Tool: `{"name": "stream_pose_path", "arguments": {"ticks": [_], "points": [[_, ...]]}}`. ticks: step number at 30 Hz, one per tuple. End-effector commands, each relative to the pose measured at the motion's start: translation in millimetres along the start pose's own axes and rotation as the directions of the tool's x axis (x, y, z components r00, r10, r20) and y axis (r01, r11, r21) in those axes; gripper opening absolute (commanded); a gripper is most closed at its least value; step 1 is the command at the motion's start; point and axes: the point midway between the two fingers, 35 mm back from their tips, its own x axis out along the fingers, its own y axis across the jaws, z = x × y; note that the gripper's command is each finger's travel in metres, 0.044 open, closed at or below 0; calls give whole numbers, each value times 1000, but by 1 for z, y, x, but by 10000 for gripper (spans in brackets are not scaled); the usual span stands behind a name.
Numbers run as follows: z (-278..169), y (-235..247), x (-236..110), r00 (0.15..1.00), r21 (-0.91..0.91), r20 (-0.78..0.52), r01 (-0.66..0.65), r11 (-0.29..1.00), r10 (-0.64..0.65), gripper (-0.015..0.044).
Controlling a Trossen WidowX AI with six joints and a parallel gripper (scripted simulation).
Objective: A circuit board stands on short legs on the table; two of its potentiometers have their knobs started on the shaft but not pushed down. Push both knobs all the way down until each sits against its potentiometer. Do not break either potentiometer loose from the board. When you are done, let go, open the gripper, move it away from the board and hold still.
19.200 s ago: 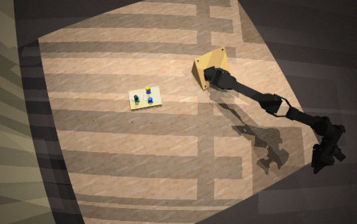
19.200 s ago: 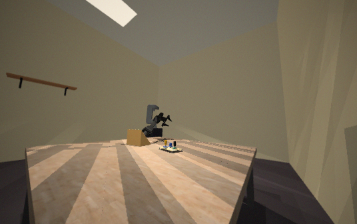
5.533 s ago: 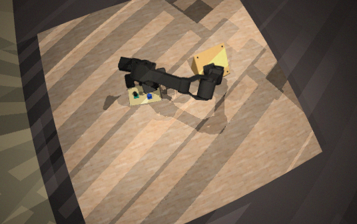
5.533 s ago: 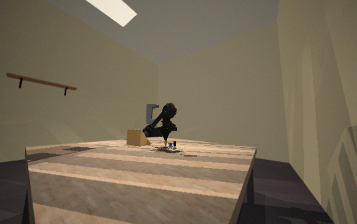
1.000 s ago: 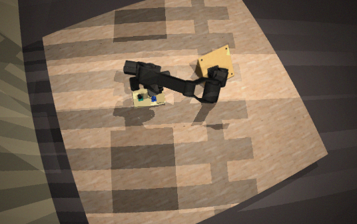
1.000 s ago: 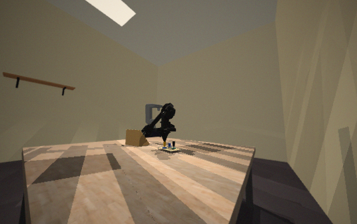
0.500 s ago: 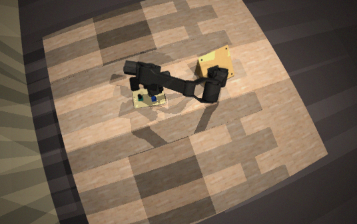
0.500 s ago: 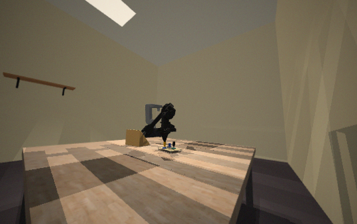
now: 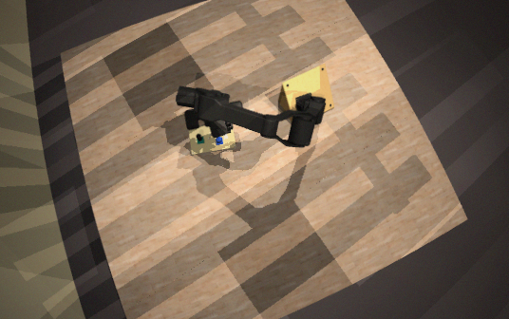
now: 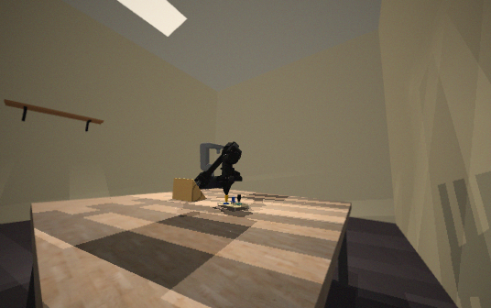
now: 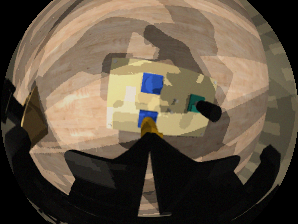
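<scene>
The circuit board [image 9: 212,146] [image 10: 234,206] [image 11: 170,125] stands on the counter [image 9: 157,204] [image 10: 275,266] [image 11: 80,95]. Over the board's edge, the jaws [image 10: 226,194] are closed with nothing between them, tips at the yellow knob [image 10: 226,199] [image 11: 148,126] above a blue potentiometer [image 10: 225,203] [image 11: 147,115]. The black knob [image 9: 199,137] [image 10: 239,197] [image 11: 209,111] stands over the board's green potentiometer [image 9: 201,140] [image 10: 238,203] [image 11: 195,102].

One circuit board [image 9: 212,147] [image 10: 234,207] [image 11: 125,107], two blue components [image 11: 152,83], one green component [image 9: 201,140] [image 11: 194,103] (and one arm [image 9: 249,118] [image 10: 215,172], naturally).

Wood-toned table [image 9: 380,228] [image 10: 151,261] [image 11: 75,115] — circuit board [image 9: 214,146] [image 10: 234,207] [image 11: 122,107], yellow wedge block [image 9: 304,82] [image 10: 183,189] [image 11: 35,121]
</scene>
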Motion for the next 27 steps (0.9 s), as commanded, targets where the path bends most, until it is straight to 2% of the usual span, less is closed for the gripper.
{"name": "stream_pose_path", "arguments": {"ticks": [1,18,27], "points": [[3,-2,20,999,-17,8,-31,999,31,0],[3,-2,20,999,-17,8,-31,999,31,0],[3,-3,9,999,-17,7,-31,999,31,0]]}}
